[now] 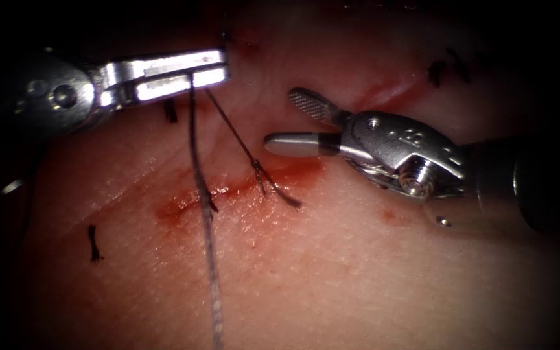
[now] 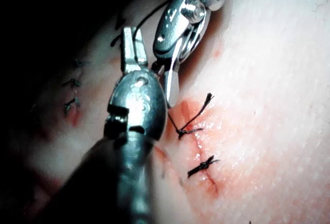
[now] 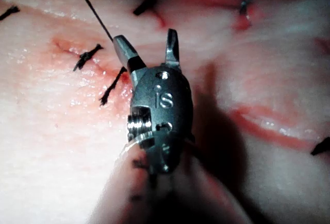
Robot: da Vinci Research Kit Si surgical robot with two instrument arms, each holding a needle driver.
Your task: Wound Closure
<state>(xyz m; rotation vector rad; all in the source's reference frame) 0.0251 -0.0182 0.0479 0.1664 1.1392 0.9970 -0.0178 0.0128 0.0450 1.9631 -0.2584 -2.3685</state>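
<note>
**Left end effector holds the thread taut over the cut; right end effector stands open and empty**

At about ten o'clock in the endoscope view, the left end effector [image 1: 218,67] has its jaws closed on the thread [image 1: 194,149]. Two strands hang from the jaw tips. One runs almost straight down toward six o'clock, crosses the cut [image 1: 241,188] and leaves at the lower edge. The other slants toward four o'clock to a knot [image 1: 258,170] sitting on the cut, with a short tail [image 1: 288,199] lying just past it. The tissue [image 1: 358,279] carries red fluid [image 1: 183,207] along the cut, and cut ends of thread [image 1: 93,244] lie at eight o'clock and near one o'clock.

At three o'clock, on the right side of the cut, the right end effector [image 1: 279,120] has its jaws spread wide, gripping nothing, with its lower jaw near the slanting strand but apart from it. The right wrist view shows the same spread jaws [image 3: 147,49] above the stitched line. I cannot make out the needle.

Risks, as a judgement: if the left end effector pulls harder, the taut strand could tear through the soft edge of the cut or snap at the jaws. The open right jaws sit near both strands; closing on the wrong one could sever or fray the standing thread instead of the tail. A loose grip would let the knot slacken.
</note>
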